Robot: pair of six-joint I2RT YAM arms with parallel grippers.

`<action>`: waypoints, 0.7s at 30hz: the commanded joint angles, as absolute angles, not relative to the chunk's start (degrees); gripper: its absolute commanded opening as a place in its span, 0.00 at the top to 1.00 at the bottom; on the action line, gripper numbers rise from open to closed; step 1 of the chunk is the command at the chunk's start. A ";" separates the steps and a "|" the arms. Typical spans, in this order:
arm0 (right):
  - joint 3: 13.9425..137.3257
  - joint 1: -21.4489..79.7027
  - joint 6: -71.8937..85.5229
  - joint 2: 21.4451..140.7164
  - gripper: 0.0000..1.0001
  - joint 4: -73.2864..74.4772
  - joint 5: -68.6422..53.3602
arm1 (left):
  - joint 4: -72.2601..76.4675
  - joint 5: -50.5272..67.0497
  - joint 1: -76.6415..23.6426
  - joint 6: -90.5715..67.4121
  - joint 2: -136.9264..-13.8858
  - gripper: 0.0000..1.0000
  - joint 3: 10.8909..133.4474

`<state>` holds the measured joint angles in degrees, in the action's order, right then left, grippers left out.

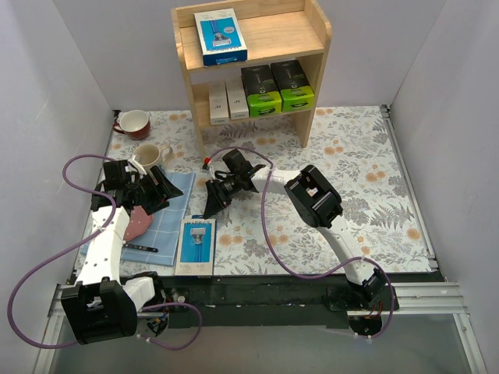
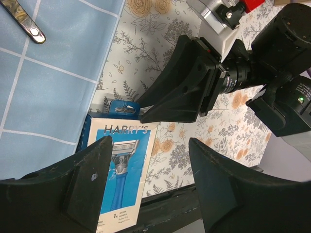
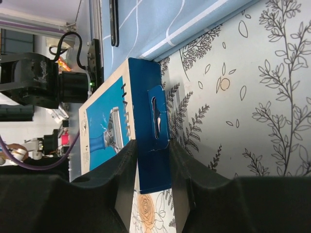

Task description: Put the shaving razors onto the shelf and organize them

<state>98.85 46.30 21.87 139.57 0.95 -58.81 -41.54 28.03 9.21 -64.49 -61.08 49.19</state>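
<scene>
I see the shelf at top centre. A blue pack lies on its top tier, with two white boxes and two black-and-green boxes side by side below. My right gripper is clenched on the tab end of the second blue pack, lower centre-left beside the blue cloth. My left gripper hangs released, fingers wide.

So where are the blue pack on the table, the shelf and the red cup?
blue pack on table (image 1: 196,246): top view, middle of its front.
shelf (image 1: 281,35): top view, bare top board.
red cup (image 1: 134,121): top view, its white inside.
</scene>
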 commanded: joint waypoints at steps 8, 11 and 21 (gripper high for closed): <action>100.90 46.67 20.83 142.56 0.71 0.62 -56.86 | -40.96 28.65 10.54 -63.02 -60.12 0.36 48.78; 101.16 46.67 21.09 142.56 0.74 -0.97 -56.69 | -40.96 28.74 10.81 -62.93 -59.94 0.36 48.96; 103.18 44.22 18.28 141.77 0.99 2.55 -50.98 | -40.17 30.23 11.60 -62.32 -60.73 0.36 49.21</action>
